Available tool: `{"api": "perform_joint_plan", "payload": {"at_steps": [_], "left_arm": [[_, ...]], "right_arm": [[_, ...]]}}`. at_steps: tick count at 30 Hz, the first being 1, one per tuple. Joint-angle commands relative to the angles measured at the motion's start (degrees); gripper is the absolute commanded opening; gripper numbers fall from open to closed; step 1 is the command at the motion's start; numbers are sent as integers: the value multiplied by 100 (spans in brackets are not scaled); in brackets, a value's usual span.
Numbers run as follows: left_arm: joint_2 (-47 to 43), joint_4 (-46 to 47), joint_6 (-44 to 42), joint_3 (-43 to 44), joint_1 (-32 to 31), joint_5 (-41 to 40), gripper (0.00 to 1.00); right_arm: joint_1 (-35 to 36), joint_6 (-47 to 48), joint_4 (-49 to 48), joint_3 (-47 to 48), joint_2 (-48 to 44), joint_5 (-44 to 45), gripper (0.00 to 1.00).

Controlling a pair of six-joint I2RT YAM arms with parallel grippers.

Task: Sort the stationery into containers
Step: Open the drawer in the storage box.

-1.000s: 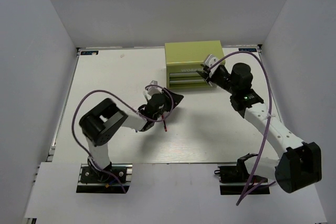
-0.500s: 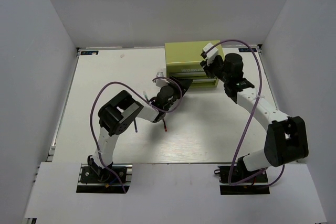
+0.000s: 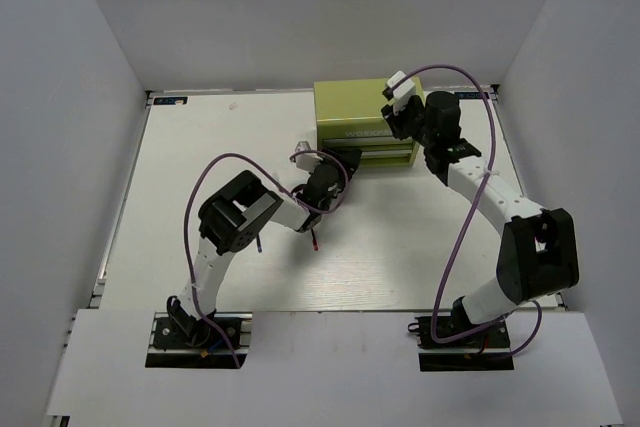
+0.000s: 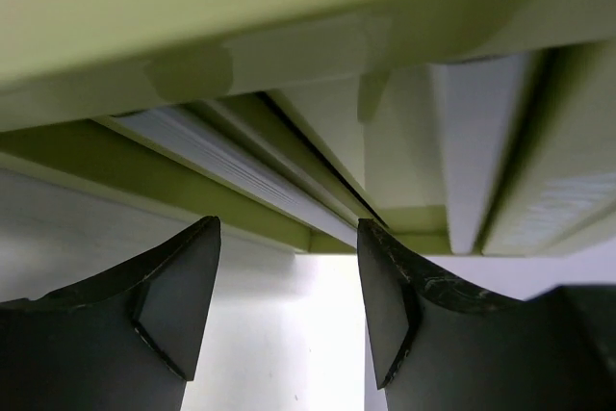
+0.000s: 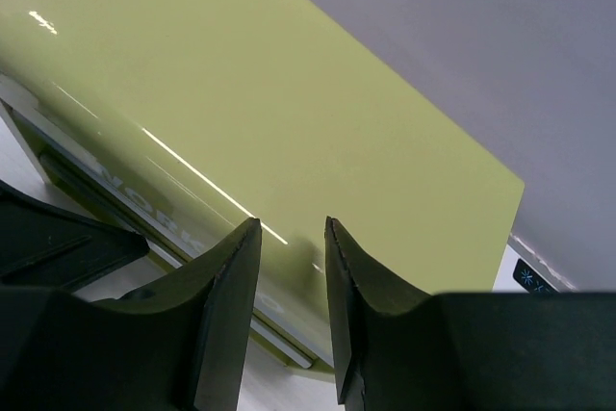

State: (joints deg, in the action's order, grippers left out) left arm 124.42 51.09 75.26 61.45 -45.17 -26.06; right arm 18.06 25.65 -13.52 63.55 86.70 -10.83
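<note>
Left claw [image 4: 289, 238]: gaping wide, gripping nothing, hovering just in front of the drawer fronts [image 4: 241, 166].
Right claw [image 5: 289, 233]: standing narrowly parted, pinching nothing, hanging over the top of the chest near its right front corner.
Drawer chest [image 3: 355, 102]: sitting against the far edge of the desk [image 3: 200, 147], facing the arms.
Dark-red pen [image 3: 314, 237]: lying loose on the desk beside the left forearm, well apart from the chest.
Dark-purple pen [image 3: 258, 239]: peeking out beside the left elbow, partly hidden.
</note>
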Motion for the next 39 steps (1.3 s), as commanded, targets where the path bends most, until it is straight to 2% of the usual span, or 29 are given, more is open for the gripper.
{"api": "perform_joint_plan", "payload": {"at_steps": [1, 6, 11, 13, 18, 21, 31, 39], "left_arm": [[65, -55, 120, 305, -36, -372, 68], [232, -55, 313, 438, -36, -627, 67], [285, 50, 427, 438, -36, -742, 67], [285, 50, 480, 438, -36, -803, 67], [285, 181, 656, 438, -36, -856, 57], [337, 357, 806, 385, -36, -909, 50], [337, 297, 1131, 332, -36, -1015, 49], [337, 173, 1298, 332, -36, -1015, 33]], "right_arm": [[-31, -122, -169, 290, 93, 46, 39], [-22, 54, -29, 421, 260, -33, 37], [-22, 291, 383, 579, 585, 37, 24], [-40, 353, 429, 571, 647, 72, 22], [-40, 476, 490, 492, 647, 46, 15], [-40, 520, 534, 483, 656, 46, 14], [-22, 669, 631, 457, 699, 81, 12], [-22, 704, 780, 579, 796, 134, 11]]}}
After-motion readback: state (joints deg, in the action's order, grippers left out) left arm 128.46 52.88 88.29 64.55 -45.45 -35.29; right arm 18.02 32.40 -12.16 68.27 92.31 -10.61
